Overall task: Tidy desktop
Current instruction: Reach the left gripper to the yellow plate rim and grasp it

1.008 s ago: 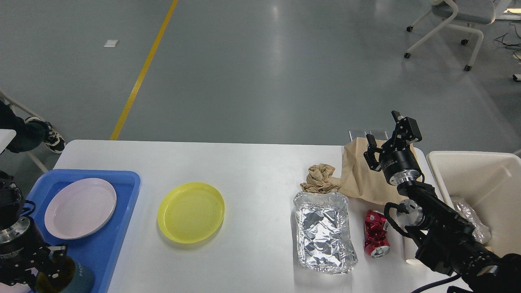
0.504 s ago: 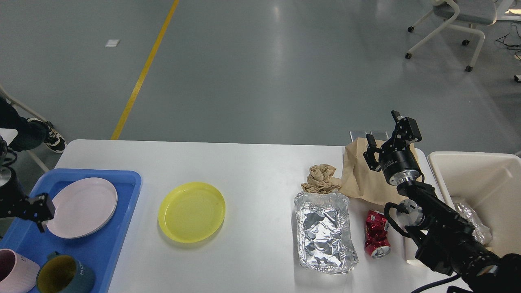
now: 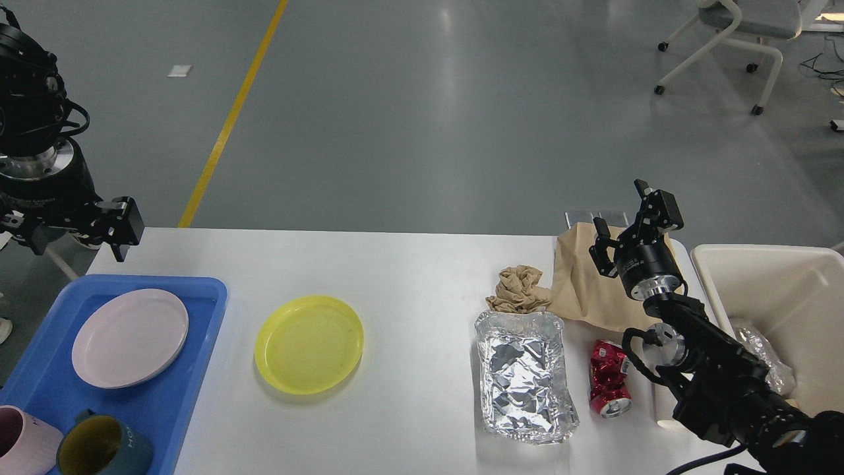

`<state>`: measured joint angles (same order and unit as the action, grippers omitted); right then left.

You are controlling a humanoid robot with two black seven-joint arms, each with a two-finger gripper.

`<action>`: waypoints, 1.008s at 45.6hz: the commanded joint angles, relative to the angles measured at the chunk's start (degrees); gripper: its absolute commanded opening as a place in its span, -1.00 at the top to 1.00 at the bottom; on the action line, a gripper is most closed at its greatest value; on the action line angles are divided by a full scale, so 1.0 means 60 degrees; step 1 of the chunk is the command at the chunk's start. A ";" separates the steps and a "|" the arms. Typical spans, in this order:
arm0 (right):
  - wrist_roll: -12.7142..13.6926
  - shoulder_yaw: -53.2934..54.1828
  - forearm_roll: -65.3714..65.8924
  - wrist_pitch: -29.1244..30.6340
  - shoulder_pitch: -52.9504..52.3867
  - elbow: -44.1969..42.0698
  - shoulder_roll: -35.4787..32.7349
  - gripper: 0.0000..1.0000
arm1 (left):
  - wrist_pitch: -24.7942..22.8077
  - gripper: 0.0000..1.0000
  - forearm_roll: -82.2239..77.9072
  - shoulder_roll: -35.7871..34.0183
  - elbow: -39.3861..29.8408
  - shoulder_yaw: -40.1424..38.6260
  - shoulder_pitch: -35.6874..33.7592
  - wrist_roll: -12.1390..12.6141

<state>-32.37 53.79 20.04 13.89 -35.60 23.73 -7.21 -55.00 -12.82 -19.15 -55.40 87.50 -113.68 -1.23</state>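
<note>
The white desktop point(image 3: 409, 277) carries a yellow plate point(image 3: 308, 343), a crumpled foil tray point(image 3: 524, 376), a ball of brown paper point(image 3: 519, 290), a brown paper bag point(image 3: 580, 284) and a crushed red can point(image 3: 610, 379). My left gripper point(image 3: 76, 234) hangs open and empty above the desktop's far left corner, behind the blue tray point(image 3: 198, 310). My right gripper point(image 3: 621, 210) is open and empty, raised over the paper bag, with the can below its forearm.
The blue tray holds a pink plate point(image 3: 130, 336), a pink mug point(image 3: 23, 448) and a dark green mug point(image 3: 99, 452). A cream-white bin point(image 3: 778, 277) at the right edge holds crumpled clear plastic point(image 3: 761, 359). An office chair point(image 3: 745, 26) stands on the floor far right.
My left arm has risen from the mugs at the tray's near end to the far left corner, its gripper open. The right arm and the objects have not moved.
</note>
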 commanded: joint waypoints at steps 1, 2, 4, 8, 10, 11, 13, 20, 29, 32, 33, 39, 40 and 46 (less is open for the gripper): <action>0.0004 0.0000 0.0000 0.0000 0.0000 0.0000 0.0000 -1.00 | 0.0000 -0.84 0.0231 0.0452 0.0019 -0.0067 0.0620 -0.0352; 0.0004 0.0000 0.0000 0.0000 0.0000 0.0000 0.0000 -1.00 | 0.0000 -0.84 0.0290 0.0539 0.0034 -0.0082 0.0738 -0.0396; -0.0011 0.0000 0.0000 0.0000 0.0000 0.0000 0.0000 -1.00 | 0.0000 -0.84 0.0378 0.0759 0.0107 -0.0097 0.0943 -0.0425; 0.0004 0.0000 0.0000 0.0000 0.0000 0.0000 0.0000 -1.00 | 0.0000 -0.84 0.0685 0.1169 0.0501 -0.0213 0.1630 -0.0396; 0.0004 0.0000 0.0000 0.0000 0.0000 0.0000 0.0000 -1.00 | 0.0000 -0.84 0.0861 0.1374 0.0852 -0.0374 0.2026 -0.0367; 0.0004 0.0000 0.0000 0.0000 0.0000 0.0000 0.0000 -1.00 | 0.0142 -0.84 0.0934 0.1462 0.1043 -0.0462 0.2216 -0.0352; 0.0004 0.0000 0.0000 0.0000 0.0000 0.0000 0.0000 -1.00 | 0.0450 -0.84 0.0993 0.1667 0.1409 -0.0682 0.2583 -0.0323; 0.0004 0.0000 0.0000 0.0000 0.0000 0.0000 0.0000 -1.00 | 0.0847 -0.84 0.0993 0.2296 0.2654 -0.1487 0.4061 -0.0279; 0.0004 0.0000 0.0000 0.0000 0.0000 0.0000 0.0000 -1.00 | 0.1211 -0.86 0.0993 0.3132 0.3826 -0.1869 0.5527 -0.0264; 0.0004 0.0000 0.0000 0.0000 0.0000 0.0000 0.0000 -1.00 | 0.1870 -0.86 0.0993 0.3337 0.4280 -0.1855 0.5996 -0.0250; -0.0011 0.0000 0.0000 0.0000 0.0000 0.0000 0.0000 -1.00 | 0.2104 -0.86 0.0993 0.3367 0.4383 -0.1855 0.6128 -0.0250; 0.0004 0.0000 0.0000 0.0000 0.0000 0.0000 0.0000 -1.00 | 0.3263 -0.86 0.1008 0.3352 0.4604 -0.1898 0.6583 -0.0250; 0.0004 0.0000 0.0000 0.0014 0.0000 0.0000 0.0000 -1.00 | 0.3365 -0.86 0.1008 0.3352 0.4619 -0.1898 0.6613 -0.0250; 0.0004 0.0000 0.0000 0.0000 0.0000 0.0000 0.0000 -1.00 | 0.3469 -0.86 0.1008 0.3294 0.4736 -0.1884 0.6715 -0.0221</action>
<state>-32.36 53.79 20.04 13.91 -35.60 23.73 -7.21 -35.02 -6.78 0.89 -27.72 76.15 -73.95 -2.70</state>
